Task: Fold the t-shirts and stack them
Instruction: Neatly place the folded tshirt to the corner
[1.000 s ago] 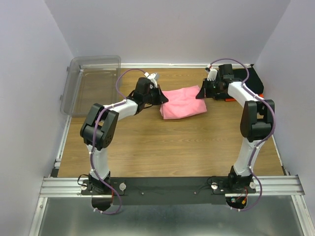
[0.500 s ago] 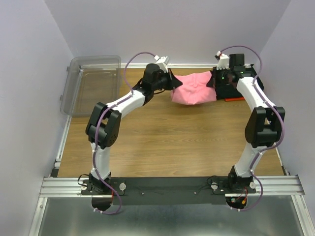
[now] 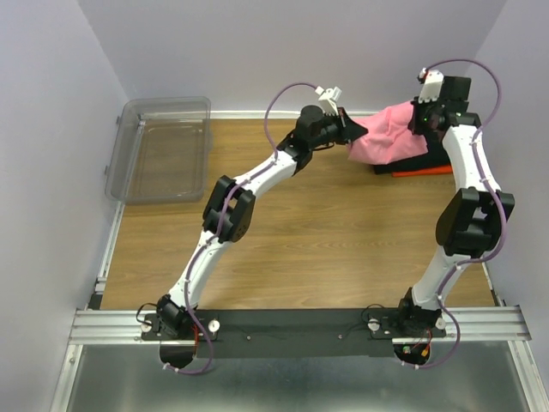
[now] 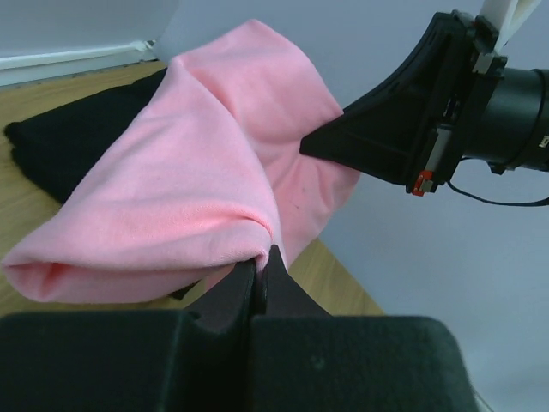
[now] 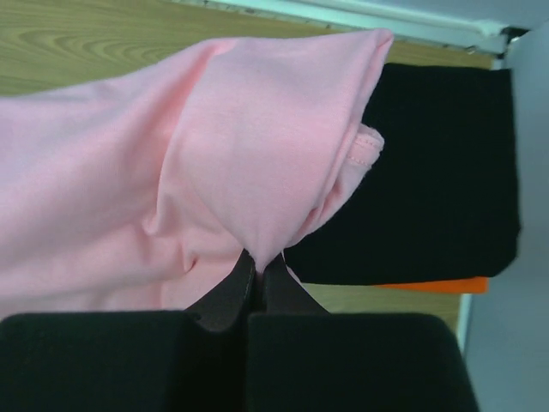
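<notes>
The folded salmon-pink t-shirt [image 3: 388, 133] hangs in the air between my two grippers at the back right. My left gripper [image 3: 353, 133] is shut on its left edge, as the left wrist view [image 4: 259, 257] shows with pink cloth [image 4: 189, 189] pinched in the jaws. My right gripper [image 3: 420, 120] is shut on its right edge, seen in the right wrist view [image 5: 257, 262] with pink cloth [image 5: 171, 163] above. Below lies a folded black t-shirt [image 5: 446, 163] on a folded orange one [image 5: 446, 284]; both show in the top view, black [image 3: 433, 157] over orange [image 3: 420, 172].
A clear plastic bin [image 3: 163, 150] stands at the back left of the wooden table [image 3: 300, 232]. The back wall and right wall are close behind the shirts. An aluminium rail [image 3: 292, 319] runs along the near edge.
Both grippers have carried the pink t-shirt from the middle of the table up and to the back right, over the black and orange stack. Both arms are stretched further out.
</notes>
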Action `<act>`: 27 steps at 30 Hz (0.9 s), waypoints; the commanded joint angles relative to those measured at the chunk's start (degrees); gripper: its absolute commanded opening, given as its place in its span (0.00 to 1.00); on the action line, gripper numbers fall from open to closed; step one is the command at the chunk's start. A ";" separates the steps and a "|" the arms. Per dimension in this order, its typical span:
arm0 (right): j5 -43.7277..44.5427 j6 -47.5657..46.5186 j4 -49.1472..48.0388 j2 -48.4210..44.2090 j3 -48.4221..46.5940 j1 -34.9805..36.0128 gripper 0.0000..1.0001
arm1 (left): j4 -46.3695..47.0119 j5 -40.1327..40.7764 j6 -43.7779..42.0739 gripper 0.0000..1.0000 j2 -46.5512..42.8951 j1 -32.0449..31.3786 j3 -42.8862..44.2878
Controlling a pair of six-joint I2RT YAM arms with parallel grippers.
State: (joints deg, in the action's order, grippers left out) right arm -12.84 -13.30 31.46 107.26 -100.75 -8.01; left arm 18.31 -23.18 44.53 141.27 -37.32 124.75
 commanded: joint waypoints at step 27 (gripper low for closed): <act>20.84 -3.49 -12.39 7.17 -4.37 -5.79 0.01 | 21.34 27.91 22.43 0.00 24.84 -7.41 21.32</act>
State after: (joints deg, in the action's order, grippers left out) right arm 3.90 -17.04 23.68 112.20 -105.47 -12.86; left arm 36.93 -4.01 63.57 164.18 -44.71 143.44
